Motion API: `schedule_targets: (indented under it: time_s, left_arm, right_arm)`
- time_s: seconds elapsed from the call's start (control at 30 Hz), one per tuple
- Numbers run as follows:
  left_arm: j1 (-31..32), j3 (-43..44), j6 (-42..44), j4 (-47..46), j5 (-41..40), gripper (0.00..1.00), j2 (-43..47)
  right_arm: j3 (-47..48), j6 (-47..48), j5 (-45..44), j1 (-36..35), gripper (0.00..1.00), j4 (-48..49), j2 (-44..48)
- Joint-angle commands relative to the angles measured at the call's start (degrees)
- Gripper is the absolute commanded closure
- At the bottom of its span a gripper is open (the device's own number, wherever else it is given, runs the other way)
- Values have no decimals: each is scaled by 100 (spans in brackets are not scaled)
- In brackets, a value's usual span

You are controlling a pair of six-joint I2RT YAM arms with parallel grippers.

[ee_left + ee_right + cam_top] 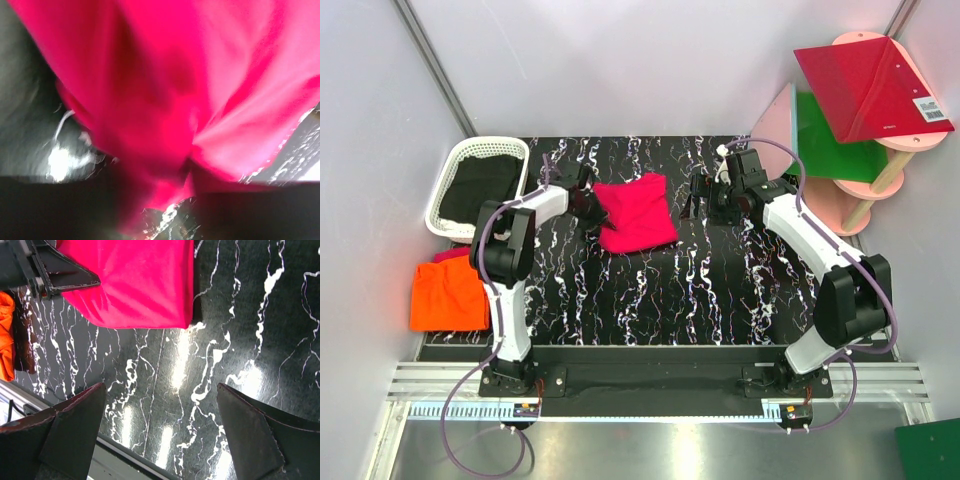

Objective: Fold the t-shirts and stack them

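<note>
Your pink t-shirt (635, 212) lies mid-way across the counter (670, 290), soft, light and prone to sag; take it by the edge at your left gripper (592, 208), now closed on it, while your right gripper (161, 387) hangs spread and empty.

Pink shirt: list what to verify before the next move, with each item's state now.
1. Pink shirt folded compact, lying flat: ok.
2. Left gripper at the shirt's left edge, closed on the cloth: ok.
3. Right gripper open, holding nothing, apart from the shirt: ok.
4. Orange shirt folded, at the far left: ok.
5. Pink shirt stacked on the orange one: not ok; they lie apart.
</note>
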State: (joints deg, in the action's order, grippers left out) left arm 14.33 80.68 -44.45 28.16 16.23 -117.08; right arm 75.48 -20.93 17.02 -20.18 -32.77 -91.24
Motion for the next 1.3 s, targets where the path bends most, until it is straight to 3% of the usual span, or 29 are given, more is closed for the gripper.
schedule_targets:
  time_s: [0.0, 0.13, 0.4, 0.67, 0.93, 1.27]
  left_arm:
    - [35, 0, 181, 119, 257, 100, -746]
    - [35, -253, 637, 750, -31, 100, -510]
    - [-61, -1677, 1131, 1805, -989, 100, 1203]
    - [-290, -3137, 833, 2535, -1857, 100, 3040]
    - [-843, -2541, 885, 4020, -3564, 100, 4175]
    - [-1309, -1609, 1403, 4400, -4304, 100, 3912]
  right_arm:
    - [-112, -52, -32, -3, 0, 61, 318]
    - [-122, -69, 30, -3, 0, 61, 309]
    - [-122, -148, 223, -3, 0, 78, 151]
    - [-113, -131, 478, 6, 0, 105, 19]
    - [19, -61, 882, -3, 0, 113, -236]
    - [247, -8, 1164, -3, 0, 113, -438]
